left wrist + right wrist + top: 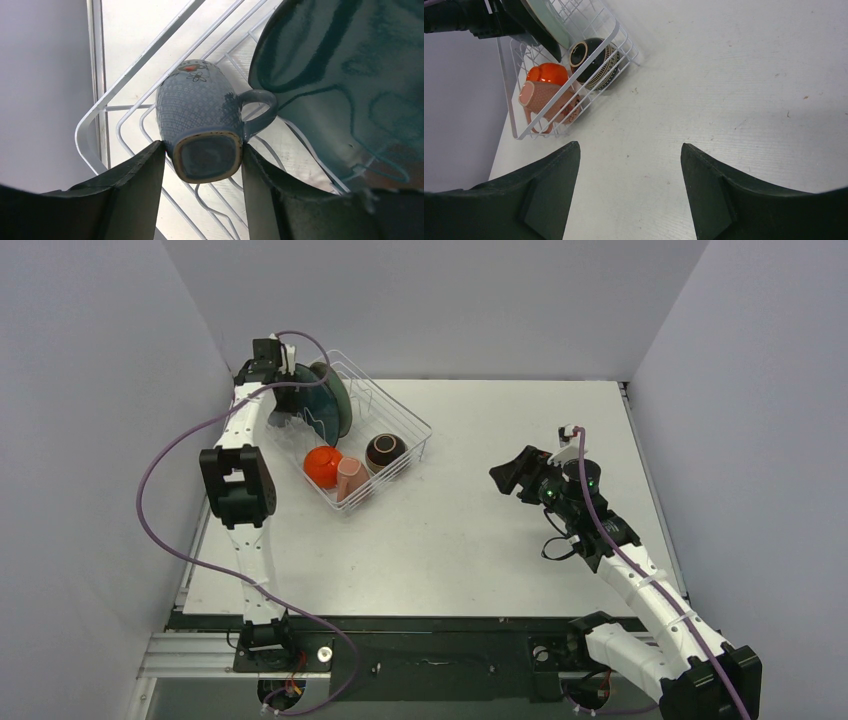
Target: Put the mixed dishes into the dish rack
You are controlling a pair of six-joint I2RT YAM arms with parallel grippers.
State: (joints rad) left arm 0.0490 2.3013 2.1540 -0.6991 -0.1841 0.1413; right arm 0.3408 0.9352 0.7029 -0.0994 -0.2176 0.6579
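The grey-blue mug (pixel 200 110) lies on its side on the wires of the dish rack (pixel 100 107), base toward the camera, handle to the right. My left gripper (pixel 204 150) is shut on its base, a fingertip pressed on each side. A dark-teal plate (pixel 350 65) stands on edge just right of the mug. Further along the rack (pixel 418 428) sit the orange-red bowl (pixel 322 465), the pink mug (pixel 352 478) and the brown bowl (pixel 385 452). My right gripper (pixel 629 147) hangs open and empty over bare table, well right of the rack.
The rack sits at the table's far left, close to the left wall. A pale-teal plate (pixel 546 17) stands on edge at the rack's far end. The left arm's purple cable (pixel 165 455) loops out toward the left wall.
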